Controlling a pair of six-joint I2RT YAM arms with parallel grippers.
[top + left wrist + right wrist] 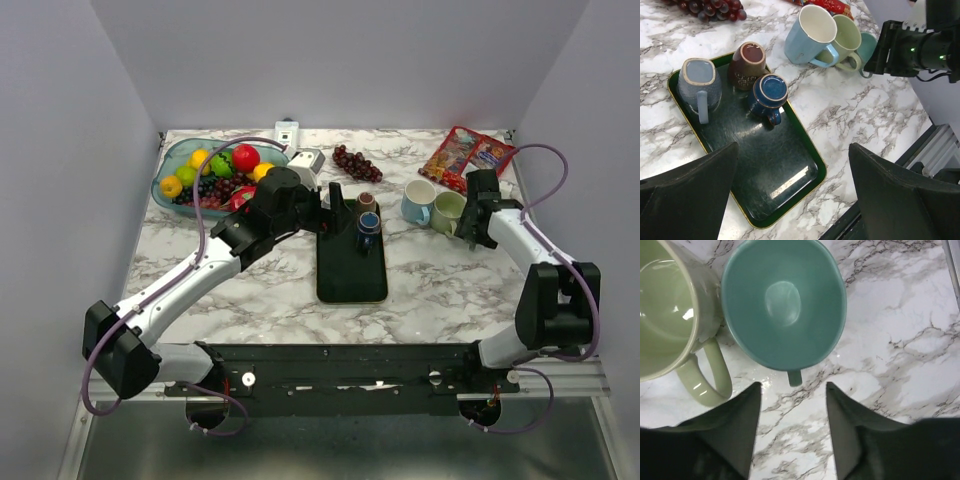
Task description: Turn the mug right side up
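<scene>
Glossy teal mug (784,302) upright on veined marble tbl (900,340); right hand (793,386) wide just beside it; left hand (793,146) wide too.

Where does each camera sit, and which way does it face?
Top external: above, behind the bases, looking down at the table; left arm and right arm show.
Left wrist: over the tray, looking down; left gripper open at the bottom.
Right wrist: straight down into the teal mug; right gripper open.
Shared by wrist views: the green mug.
</scene>
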